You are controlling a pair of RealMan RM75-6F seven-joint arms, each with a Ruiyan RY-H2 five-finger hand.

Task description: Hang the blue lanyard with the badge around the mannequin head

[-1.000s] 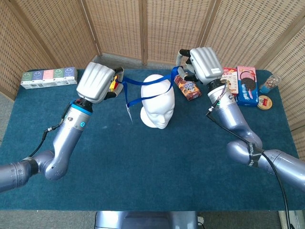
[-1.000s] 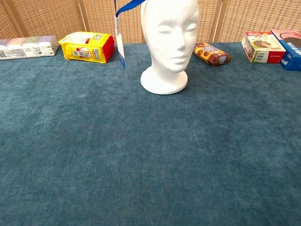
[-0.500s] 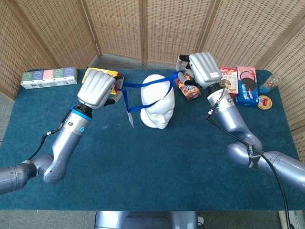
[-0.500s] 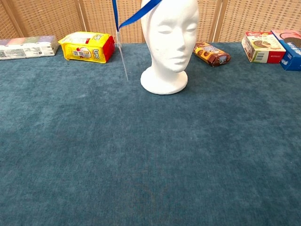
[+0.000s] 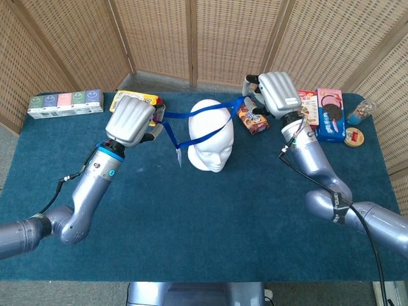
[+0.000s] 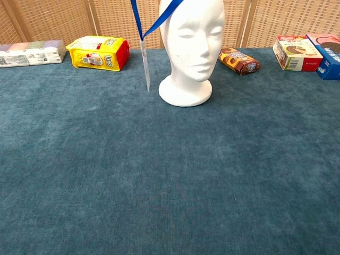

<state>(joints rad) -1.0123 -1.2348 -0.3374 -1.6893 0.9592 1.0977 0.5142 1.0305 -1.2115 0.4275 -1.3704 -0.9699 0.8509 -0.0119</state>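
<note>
Head view: blue lanyard (image 5: 203,115) stretched between both hands, its loop held in the air above the white mannequin head (image 5: 212,137), which stands upright on the blue-covered table (image 5: 210,223). One strand runs above the crown toward the right hand (image 5: 276,94); the other comes down the side of the face and meets the first near the left hand (image 5: 131,119). Left hand is raised at the mannequin's left, back of hand toward camera, fingers curled under and gripping the lanyard end. Right hand is raised at the mannequin's right, fingers (image 5: 250,83) closed on the other end of the strap. Badge (image 5: 179,156) hangs from the strap's low point, just left of the mannequin's neck, above the table; whether it touches the cloth cannot be told. Chest view: neither hand is visible; the two blue strands come down from the top edge and meet at the badge clip, with the badge seen nearly edge-on beside the mannequin's base. Other items on the table: yellow packet (image 6: 98,52) at back left, partly hidden by the left hand in head view; row of small boxes (image 5: 65,104) at far left; brown snack pack (image 6: 239,60) right of the mannequin; red and pink boxes (image 5: 322,111) at far right; small jar (image 5: 360,113) near the right edge.
</note>
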